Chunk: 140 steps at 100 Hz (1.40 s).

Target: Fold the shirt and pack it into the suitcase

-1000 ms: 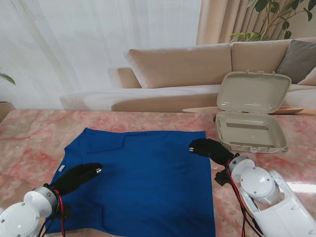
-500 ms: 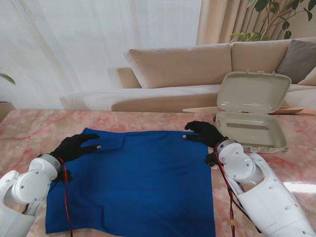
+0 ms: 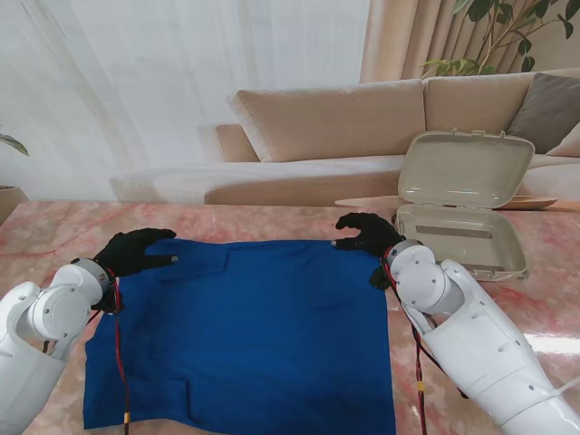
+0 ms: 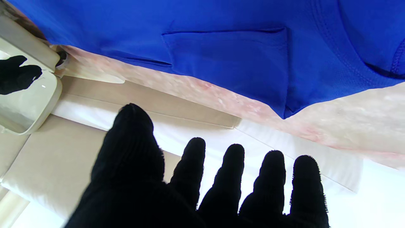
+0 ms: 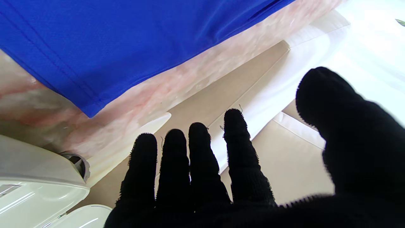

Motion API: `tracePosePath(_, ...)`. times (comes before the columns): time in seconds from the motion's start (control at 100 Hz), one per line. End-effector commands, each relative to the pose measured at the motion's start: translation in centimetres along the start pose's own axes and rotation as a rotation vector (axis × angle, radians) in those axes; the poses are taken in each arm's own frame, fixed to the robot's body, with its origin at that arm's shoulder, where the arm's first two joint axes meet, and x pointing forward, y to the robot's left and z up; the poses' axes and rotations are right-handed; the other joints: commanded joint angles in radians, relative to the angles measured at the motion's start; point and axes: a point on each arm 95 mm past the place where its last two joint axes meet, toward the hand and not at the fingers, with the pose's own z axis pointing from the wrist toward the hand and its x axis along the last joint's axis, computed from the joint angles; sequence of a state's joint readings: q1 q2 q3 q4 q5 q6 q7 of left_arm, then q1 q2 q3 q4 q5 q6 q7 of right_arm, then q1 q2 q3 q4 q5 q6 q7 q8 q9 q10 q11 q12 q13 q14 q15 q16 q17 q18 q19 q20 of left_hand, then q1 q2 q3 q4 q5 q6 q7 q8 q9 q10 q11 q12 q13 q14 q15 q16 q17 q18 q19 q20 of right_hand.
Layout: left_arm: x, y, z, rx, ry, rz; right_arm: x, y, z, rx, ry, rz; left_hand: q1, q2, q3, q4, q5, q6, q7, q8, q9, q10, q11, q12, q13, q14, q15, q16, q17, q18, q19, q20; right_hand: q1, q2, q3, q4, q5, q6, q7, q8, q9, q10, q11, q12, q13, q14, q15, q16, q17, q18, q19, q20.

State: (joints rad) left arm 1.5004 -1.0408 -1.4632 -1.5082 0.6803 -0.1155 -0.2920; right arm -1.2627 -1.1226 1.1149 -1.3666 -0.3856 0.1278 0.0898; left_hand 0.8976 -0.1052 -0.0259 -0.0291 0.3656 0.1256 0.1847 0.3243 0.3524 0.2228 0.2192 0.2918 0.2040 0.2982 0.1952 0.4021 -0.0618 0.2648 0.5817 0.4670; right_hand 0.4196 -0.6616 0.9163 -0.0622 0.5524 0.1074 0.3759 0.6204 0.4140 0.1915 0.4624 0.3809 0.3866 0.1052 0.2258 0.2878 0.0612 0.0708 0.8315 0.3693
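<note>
A blue shirt (image 3: 254,335) lies flat on the pink marble table (image 3: 54,245), partly folded into a rough square. My left hand (image 3: 136,251), in a black glove, hovers over its far left corner with fingers spread and nothing in them. My right hand (image 3: 367,234) hovers over the far right corner (image 5: 90,110), also open and empty. The beige suitcase (image 3: 458,240) stands open at the right, lid up, just beyond my right hand. In the left wrist view the shirt (image 4: 221,47) shows a sewn fold near its corner.
A beige sofa (image 3: 362,127) and white curtain stand beyond the table's far edge. A plant (image 3: 507,36) rises at the back right. Red cables run along both forearms. Bare marble lies to the left of the shirt and between shirt and suitcase.
Both hands have moved away from me, from over the shirt to its two far corners. The shirt's near left edge has shifted slightly. Both hands stay open.
</note>
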Motion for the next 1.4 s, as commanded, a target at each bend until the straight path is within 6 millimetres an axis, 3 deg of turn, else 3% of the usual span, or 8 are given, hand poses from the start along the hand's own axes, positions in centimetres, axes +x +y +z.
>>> tracePosePath(0.0,-0.5,-0.1,0.5,0.005,-0.004,0.014,-0.2,-0.2,0.4,0.014,-0.011,-0.001,0.053,-0.015,-0.002,-0.016,-0.05,-0.032,-0.009,-0.014,-0.04,-0.013,0.008,-0.015,-0.048,-0.035,-0.019,-0.016,-0.013,-0.029,-0.04,-0.02,-0.012,-0.032,0.03,-0.007,-0.038,-0.013,0.011,0.012,-0.035,-0.022,0.012,0.0,-0.041,-0.031,-0.013,-0.021,-0.022,-0.037,-0.025,-0.014)
tracePosePath(0.39,-2.1,0.6,3.7,-0.028,-0.014,0.042,-1.5,-1.4,2.9,0.049,-0.053,-0.027,0.052,-0.023,-0.002,-0.016,-0.128,-0.065,-0.051,-0.068,-0.109,-0.028,0.013,-0.037,-0.113,-0.065,-0.028,-0.04,-0.016,-0.056,-0.16,-0.054,-0.019,-0.027,0.031,-0.008,-0.08,-0.015,0.023,0.007,-0.093,-0.034,0.017,-0.011,-0.125,-0.057,-0.017,-0.044,-0.066,-0.066,-0.097,-0.013)
tracePosePath(0.61,-2.5,1.5,5.3,-0.034,-0.015,0.051,-2.1,-1.9,3.9,0.064,-0.072,-0.022,0.037,-0.014,-0.002,-0.017,-0.182,-0.107,-0.083,-0.12,-0.176,-0.046,-0.043,-0.096,-0.167,-0.091,-0.102,-0.081,-0.019,-0.101,-0.35,-0.078,-0.02,-0.021,0.027,-0.008,-0.086,-0.012,0.029,0.004,-0.103,-0.034,0.024,-0.01,-0.15,-0.066,-0.015,-0.051,-0.077,-0.075,-0.122,-0.009)
tracePosePath(0.71,-2.6,1.8,5.8,-0.034,-0.008,0.075,-2.3,-2.1,4.1,0.068,-0.078,-0.021,0.035,-0.008,-0.003,-0.017,-0.19,-0.109,-0.09,-0.13,-0.181,-0.06,-0.071,-0.113,-0.179,-0.107,-0.146,-0.088,-0.015,-0.133,-0.451,-0.093,-0.022,-0.018,0.025,-0.007,-0.087,-0.012,0.032,0.003,-0.105,-0.033,0.028,-0.01,-0.158,-0.067,-0.012,-0.053,-0.078,-0.075,-0.129,-0.006)
tracePosePath(0.92,-2.6,2.0,7.0,-0.055,0.005,0.098,-2.7,-2.4,4.6,0.082,-0.088,-0.019,0.039,-0.013,-0.002,-0.017,-0.189,-0.107,-0.088,-0.13,-0.18,-0.057,-0.069,-0.11,-0.186,-0.108,-0.159,-0.084,-0.011,-0.134,-0.477,-0.092,-0.026,-0.013,0.021,-0.006,-0.083,-0.012,0.037,0.0,-0.106,-0.031,0.034,-0.011,-0.165,-0.067,-0.003,-0.057,-0.077,-0.079,-0.137,0.003)
tracePosePath(1.09,-2.7,2.3,7.9,-0.079,0.005,0.101,-3.2,-2.6,5.0,0.095,-0.103,-0.016,0.046,-0.017,0.0,-0.016,-0.176,-0.097,-0.071,-0.12,-0.182,-0.039,-0.062,-0.102,-0.186,-0.081,-0.156,-0.073,-0.009,-0.119,-0.471,-0.071,-0.024,-0.017,0.021,-0.007,-0.083,-0.014,0.039,-0.002,-0.107,-0.033,0.035,-0.012,-0.166,-0.067,0.003,-0.059,-0.079,-0.082,-0.143,0.009)
tracePosePath(1.17,-2.7,2.6,8.2,-0.091,0.003,0.104,-3.4,-2.7,5.1,0.102,-0.108,-0.019,0.05,-0.019,0.0,-0.016,-0.18,-0.091,-0.059,-0.109,-0.189,-0.028,-0.075,-0.099,-0.188,-0.056,-0.145,-0.052,-0.016,-0.099,-0.441,-0.006,-0.024,-0.021,0.022,-0.007,-0.083,-0.016,0.04,-0.003,-0.109,-0.034,0.034,-0.013,-0.166,-0.068,0.005,-0.06,-0.078,-0.081,-0.145,0.012)
tracePosePath(1.39,-2.9,3.1,8.9,-0.128,-0.003,0.11,-3.8,-3.1,5.4,0.118,-0.115,-0.027,0.055,-0.023,0.0,-0.016,-0.171,-0.085,-0.044,-0.099,-0.187,-0.021,-0.07,-0.084,-0.178,-0.05,-0.121,-0.034,-0.017,-0.084,-0.409,0.032,-0.023,-0.028,0.026,-0.009,-0.086,-0.019,0.044,-0.004,-0.116,-0.034,0.033,-0.015,-0.169,-0.064,0.008,-0.062,-0.078,-0.078,-0.151,0.018)
